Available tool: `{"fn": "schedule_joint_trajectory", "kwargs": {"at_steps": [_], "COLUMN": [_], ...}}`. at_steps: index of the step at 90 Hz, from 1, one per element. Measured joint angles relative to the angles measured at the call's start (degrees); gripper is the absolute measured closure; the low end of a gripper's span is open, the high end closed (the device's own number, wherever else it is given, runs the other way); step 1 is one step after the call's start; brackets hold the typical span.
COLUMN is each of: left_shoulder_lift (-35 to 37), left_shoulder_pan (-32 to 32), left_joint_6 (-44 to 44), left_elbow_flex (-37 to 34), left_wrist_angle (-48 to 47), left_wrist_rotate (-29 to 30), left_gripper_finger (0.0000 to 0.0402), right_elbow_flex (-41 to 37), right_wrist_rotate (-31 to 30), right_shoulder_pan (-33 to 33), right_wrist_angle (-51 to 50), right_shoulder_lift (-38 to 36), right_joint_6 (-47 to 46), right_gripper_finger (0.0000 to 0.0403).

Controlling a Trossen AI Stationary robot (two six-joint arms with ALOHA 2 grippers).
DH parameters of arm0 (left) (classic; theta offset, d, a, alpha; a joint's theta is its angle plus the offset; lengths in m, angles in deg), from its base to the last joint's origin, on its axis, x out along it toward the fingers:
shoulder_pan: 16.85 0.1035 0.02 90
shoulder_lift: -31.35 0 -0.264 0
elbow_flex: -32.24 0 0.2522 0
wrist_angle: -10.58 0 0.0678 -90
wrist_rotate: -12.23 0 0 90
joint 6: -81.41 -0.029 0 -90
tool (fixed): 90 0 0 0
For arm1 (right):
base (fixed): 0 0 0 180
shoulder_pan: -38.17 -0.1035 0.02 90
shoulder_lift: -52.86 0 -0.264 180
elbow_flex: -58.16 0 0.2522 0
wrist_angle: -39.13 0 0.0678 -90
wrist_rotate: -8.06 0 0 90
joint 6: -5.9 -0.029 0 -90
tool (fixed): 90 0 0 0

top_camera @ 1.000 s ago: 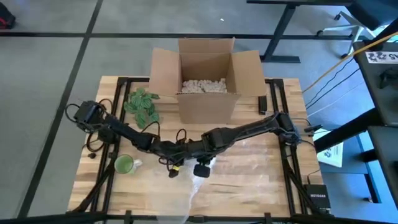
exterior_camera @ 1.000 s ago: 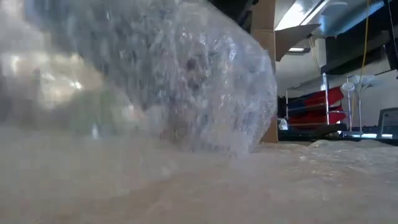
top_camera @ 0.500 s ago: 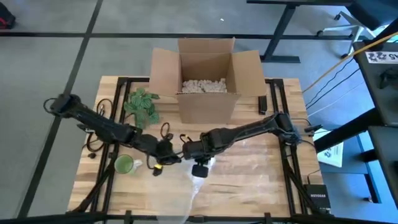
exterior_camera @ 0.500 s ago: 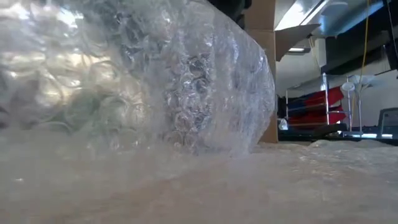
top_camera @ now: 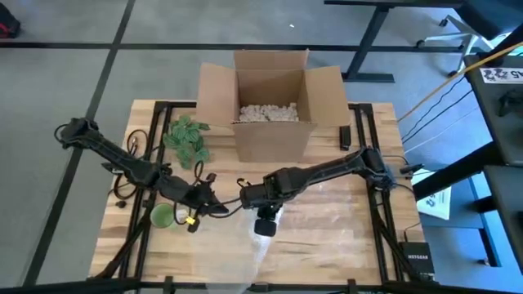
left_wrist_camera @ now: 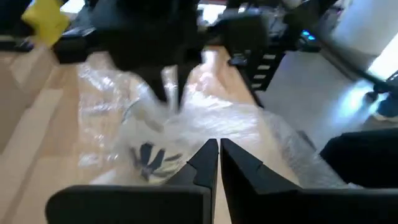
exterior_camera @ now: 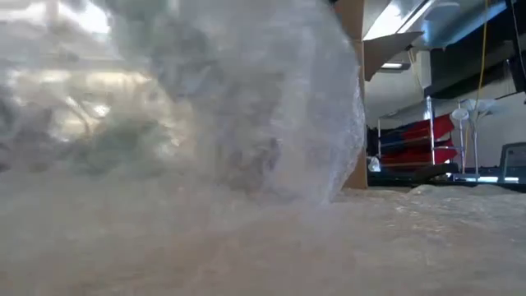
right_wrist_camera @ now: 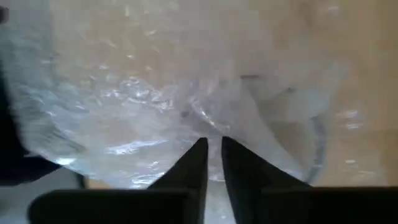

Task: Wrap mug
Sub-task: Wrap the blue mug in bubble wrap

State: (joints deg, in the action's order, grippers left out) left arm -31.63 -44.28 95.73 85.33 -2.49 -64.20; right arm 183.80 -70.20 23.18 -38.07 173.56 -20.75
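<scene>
Clear bubble wrap point(top_camera: 245, 245) lies on the wooden table point(top_camera: 327, 237), lifted at centre by the patterned mug inside it; the left gripper point(top_camera: 214, 209) and right gripper point(top_camera: 248, 196) are each empty, fingers nearly pressed together. A green mug point(top_camera: 163, 216) stands beside the left arm.

It was a lab or workshop: a wooden table point(top_camera: 327, 237) stood on grey floor, with desk legs point(top_camera: 372, 41) at one o'clock and cables point(top_camera: 433, 106) at three o'clock.
</scene>
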Motion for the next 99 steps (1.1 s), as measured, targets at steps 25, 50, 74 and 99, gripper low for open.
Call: {"fn": "schedule_joint_trajectory", "kwargs": {"at_steps": [25,50,74,99], "left_shoulder_lift": [0.0,0.0,0.0,0.0], "left_shoulder_pan": [-0.1,0.0,-0.3,-4.1], "left_joint_6": [0.0,-0.4,-0.4,1.9], "left_elbow_flex": [0.0,0.0,0.0,0.0], "left_wrist_angle": [-1.5,-1.9,-1.9,-5.1], "left_wrist_rotate": [1.2,1.3,1.2,2.2], "left_gripper_finger": [0.0402,0.0402,0.0402,0.0402], "right_elbow_flex": [0.0,0.0,0.0,0.1], "right_wrist_rotate": [2.5,5.4,2.5,-0.1], "right_shoulder_pan": [0.5,0.3,0.3,0.3], "right_wrist_angle": [1.4,5.8,7.9,8.4], "right_shoulder_lift": [0.0,0.0,0.1,3.0], "right_joint_6": [-2.1,-8.1,-17.1,-24.2], "right_gripper_finger": [0.0240,0.0214,0.0215,0.0215]}}
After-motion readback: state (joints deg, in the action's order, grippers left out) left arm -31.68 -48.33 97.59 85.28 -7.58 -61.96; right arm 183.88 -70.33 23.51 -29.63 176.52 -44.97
